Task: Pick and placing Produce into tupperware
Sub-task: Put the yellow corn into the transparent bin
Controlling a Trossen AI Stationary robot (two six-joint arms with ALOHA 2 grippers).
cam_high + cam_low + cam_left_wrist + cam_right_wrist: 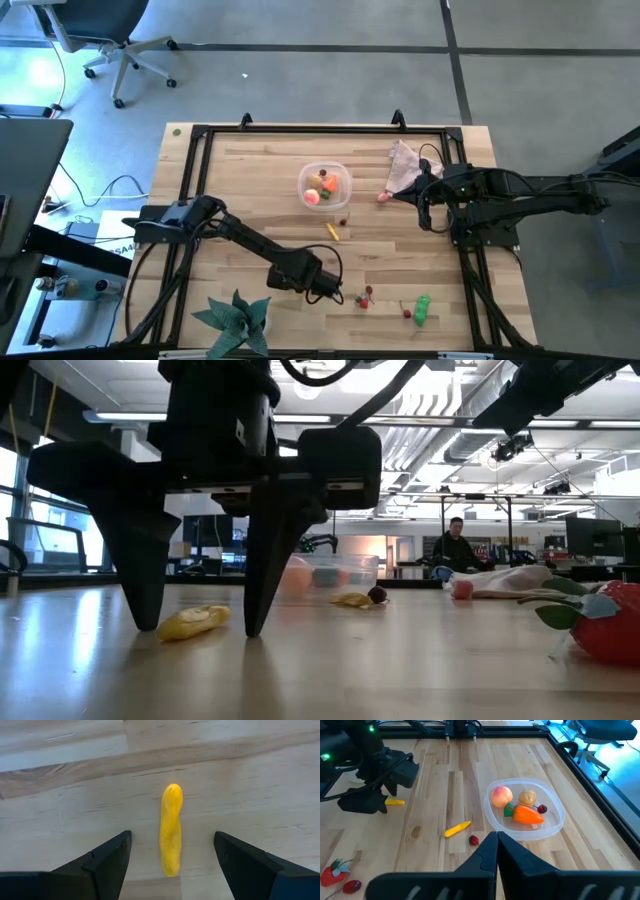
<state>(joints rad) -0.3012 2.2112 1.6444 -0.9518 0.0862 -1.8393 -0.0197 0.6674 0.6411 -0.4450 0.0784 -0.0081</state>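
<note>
two tools are in view. my left tool stands with its fingers wide, tips down at the counter, one on each side of a yellow stick; neither finger touches it. the stick lies flat near the front edge, beside the plant. my right tool is fully closed, holds nothing, and waits at the right side by the cloth. the tupperware sits mid-counter toward the back and contains a carrot, a potato, a peach-coloured fruit and a cherry. a second yellow stick and a dark red cherry lie loose just in front of the tupperware.
</note>
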